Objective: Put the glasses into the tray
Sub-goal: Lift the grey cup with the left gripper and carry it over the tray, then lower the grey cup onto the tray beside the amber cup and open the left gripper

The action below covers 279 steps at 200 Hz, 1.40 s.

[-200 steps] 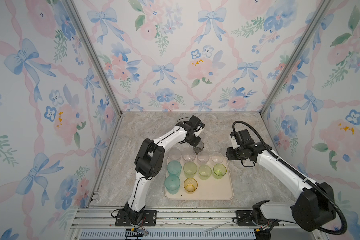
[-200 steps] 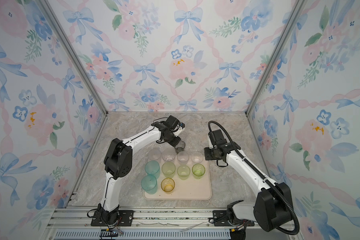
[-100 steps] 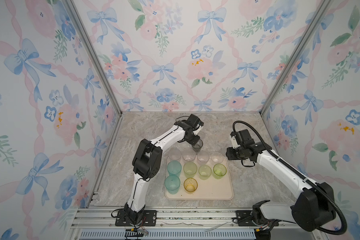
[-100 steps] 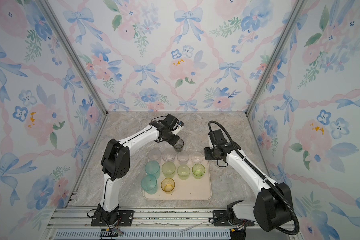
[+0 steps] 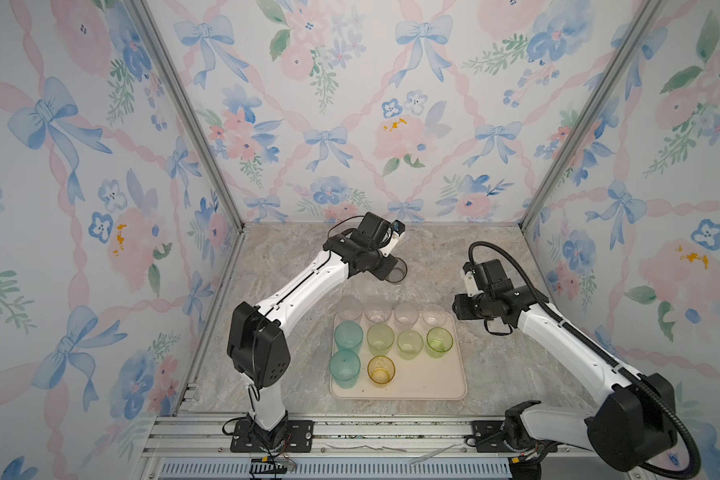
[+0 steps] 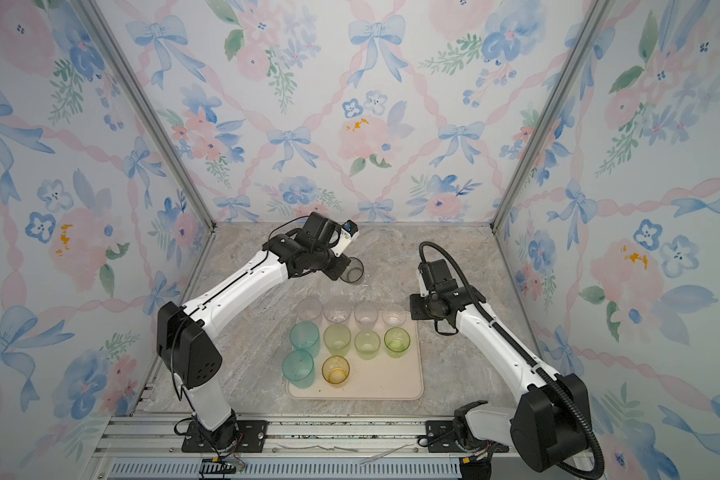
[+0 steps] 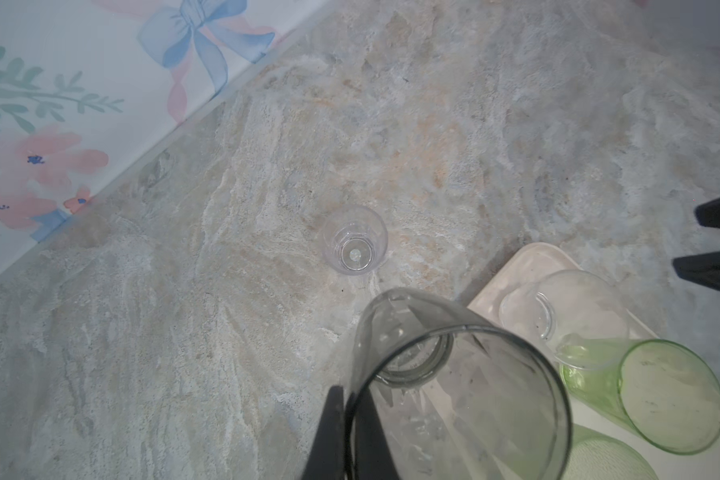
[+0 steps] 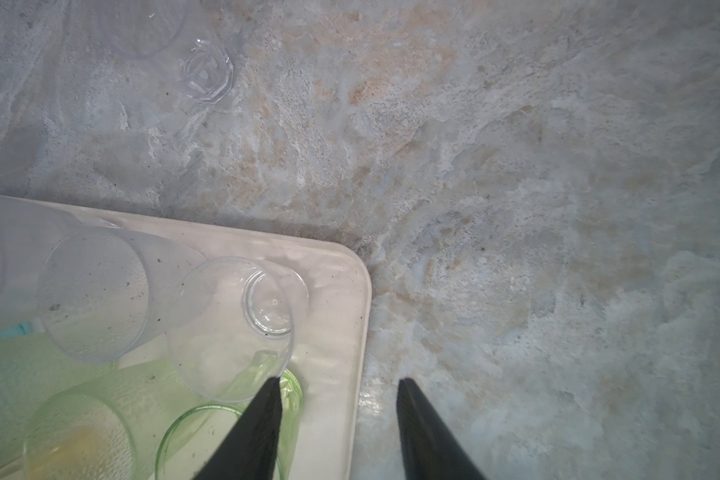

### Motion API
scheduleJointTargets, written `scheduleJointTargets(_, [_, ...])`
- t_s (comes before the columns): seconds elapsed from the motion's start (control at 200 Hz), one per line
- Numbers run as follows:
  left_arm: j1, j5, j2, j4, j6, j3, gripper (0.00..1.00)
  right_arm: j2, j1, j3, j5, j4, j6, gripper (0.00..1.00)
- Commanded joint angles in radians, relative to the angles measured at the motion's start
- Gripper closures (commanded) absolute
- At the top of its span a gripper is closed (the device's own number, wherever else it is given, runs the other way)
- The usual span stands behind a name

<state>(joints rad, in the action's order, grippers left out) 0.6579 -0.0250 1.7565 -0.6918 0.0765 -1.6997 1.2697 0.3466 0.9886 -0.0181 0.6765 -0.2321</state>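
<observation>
The smoky grey tumbler (image 7: 454, 395) is pinched at its rim by the fingers of the left gripper (image 7: 350, 392) above the counter (image 5: 433, 257), beyond the tray (image 5: 425, 380); those of the right gripper (image 8: 338, 380) are spread apart.

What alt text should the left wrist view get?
The left gripper pinches the rim of the smoky grey tumbler, with the marble table below. Beyond, a lone clear tumbler stands on the table; a corner of the tray holds another clear tumbler and a green tumbler.
</observation>
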Motion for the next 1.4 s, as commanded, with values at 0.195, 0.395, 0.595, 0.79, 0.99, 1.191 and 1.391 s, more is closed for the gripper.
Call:
scheduleJointTargets(0.195, [0.244, -0.067, -0.226, -0.013, 0.064, 0.218, 0.95, -0.051, -0.017, -0.040, 0.017, -0.017, -0.039, 0.51])
scheduleJointTargets(0.395, [0.364, -0.046, -0.289, -0.037, -0.012, 0.335, 0.94, -0.098, -0.017, -0.057, 0.023, -0.006, -0.058, 0.51])
scheduleJointTargets(0.595, [0.471, -0.018, -0.266, -0.038, -0.058, 0.384, 0.94, -0.142, -0.015, -0.062, 0.023, 0.020, -0.067, 0.51])
scheduleJointTargets(0.79, [0.509, 0.011, -0.206, -0.038, -0.073, 0.385, 0.95, -0.166, -0.015, -0.061, 0.020, 0.039, -0.069, 0.51])
scheduleJointTargets(0.99, [0.534, 0.050, -0.132, -0.038, -0.088, 0.384, 0.96, -0.181, -0.015, -0.064, 0.017, 0.048, -0.067, 0.51])
scheduleJointTargets(1.191, [0.536, 0.055, -0.076, -0.037, -0.095, 0.388, 0.96, -0.180, -0.015, -0.071, 0.017, 0.044, -0.068, 0.51])
scheduleJointTargets(1.391, [0.537, 0.051, -0.037, -0.036, -0.098, 0.394, 0.97, -0.175, -0.016, -0.081, 0.018, 0.034, -0.066, 0.51])
